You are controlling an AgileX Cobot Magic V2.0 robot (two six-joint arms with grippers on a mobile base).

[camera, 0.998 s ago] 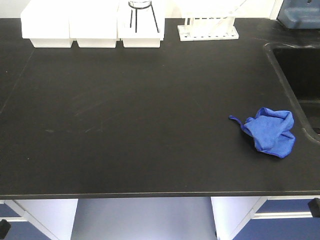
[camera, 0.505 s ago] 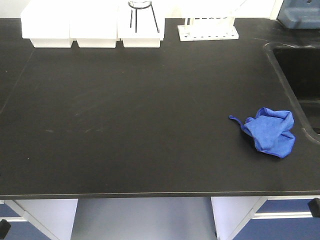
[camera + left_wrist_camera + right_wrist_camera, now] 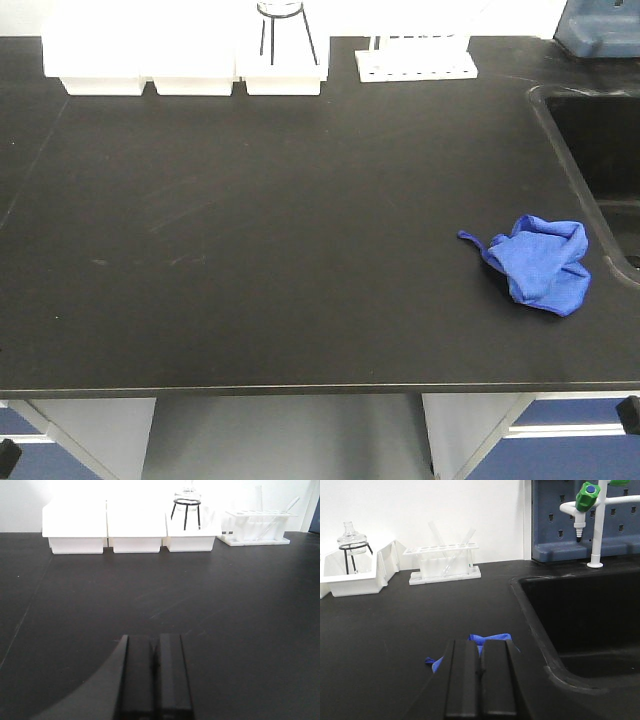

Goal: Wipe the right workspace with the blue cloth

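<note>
Step in hand: pre-grasp, cloth not yet picked up. Only a sliver of each arm shows in the front view.

- blue cloth (image 3: 540, 265) lies crumpled on the desk (image 3: 300, 220), just left of the sink (image 3: 553, 150) at its near-left corner, thin tail pointing away from the sink. Nothing touches it.
- right pincer (image 3: 480, 647): fingers pressed together, nothing between them. It sits on the near side of the cloth, left of the sink and aimed roughly at the bundle. The wrist view shows blue peeking out just past the fingertips. Height above the cloth is hard to judge from that angle; probably a large gap.
- left pincer (image 3: 154, 640): also pressed together and empty, over bare desk far left of the sink, no cloth in its view.
- white bins (image 3: 190, 70) and test tube rack (image 3: 415, 62) stand along the back edge, left of the sink and well clear of the cloth.

Next move, by my read: the right arm is the obvious one. Spread the fingers, come down on the thick middle of the bundle rather than the tail, then pinch. The fabric is soft and folded, so a shallow pinch may lift only one layer. Keep the approach off the sink rim. The right workspace itself I can't make out in these views, so carrying the cloth there comes after the grasp.
</note>
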